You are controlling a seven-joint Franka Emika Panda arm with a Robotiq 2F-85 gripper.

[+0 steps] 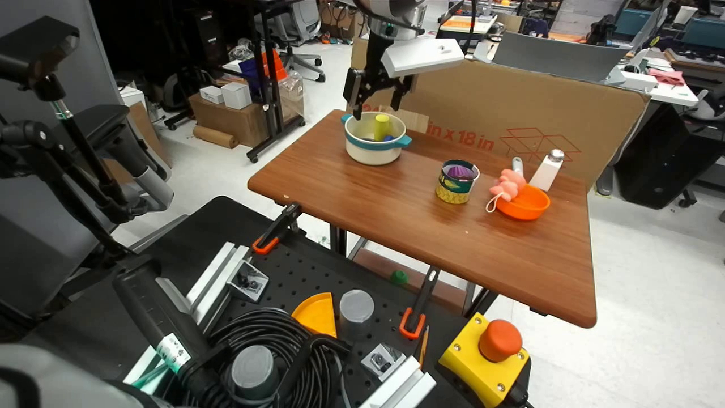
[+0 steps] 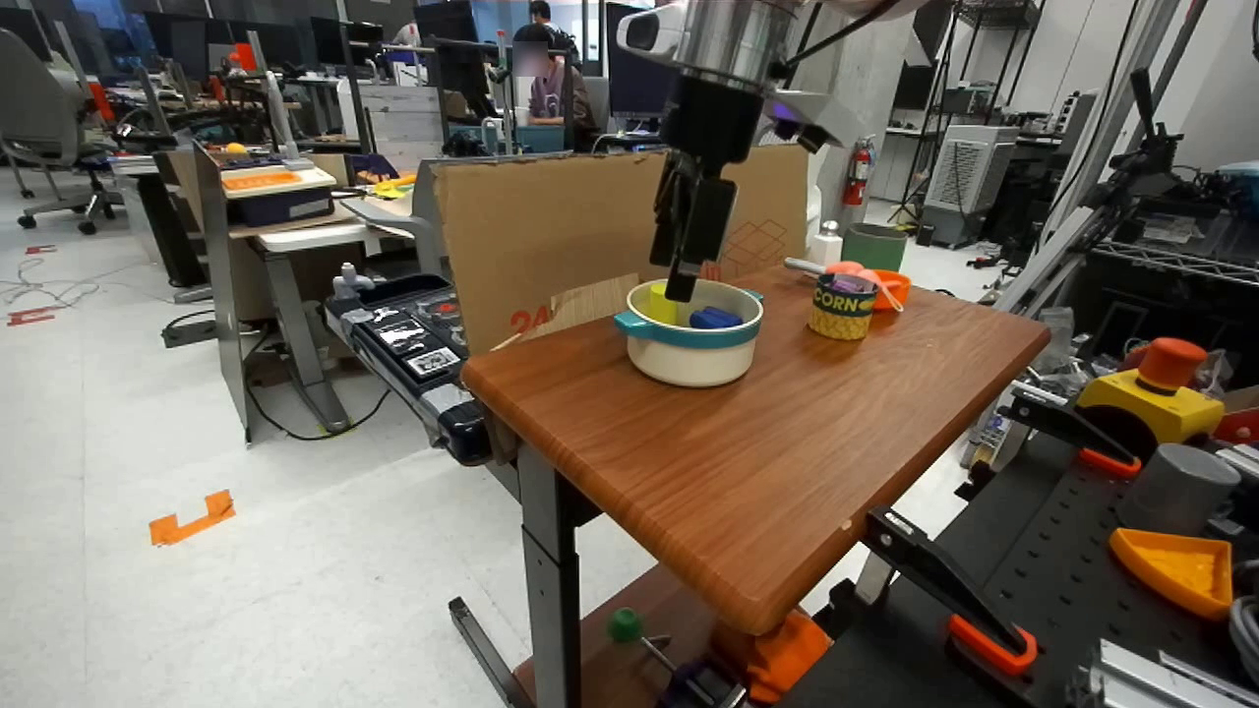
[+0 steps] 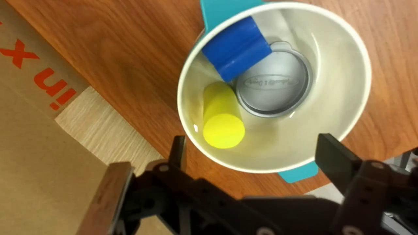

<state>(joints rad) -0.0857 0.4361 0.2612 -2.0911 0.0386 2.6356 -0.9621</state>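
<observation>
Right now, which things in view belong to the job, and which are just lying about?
Likely the job, nearest the open fingers:
pot
inside it: yellow cylinder, blue block, round gray piece

Probably just lying about:
corn can
orange dish
pink thing
shaker
yellow-orange wedge

Black two-fingered hand [image 1: 376,111], silvery, seemingly metal wrist [image 2: 738,41], dark cable [image 2: 844,36], white angular housing [image 1: 423,56]

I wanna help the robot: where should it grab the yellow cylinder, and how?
Probably grip the yellow cylinder by its sides near the top, coming from above with the open hand: it looks upright, flat end up, and the pot walls it in.
</observation>
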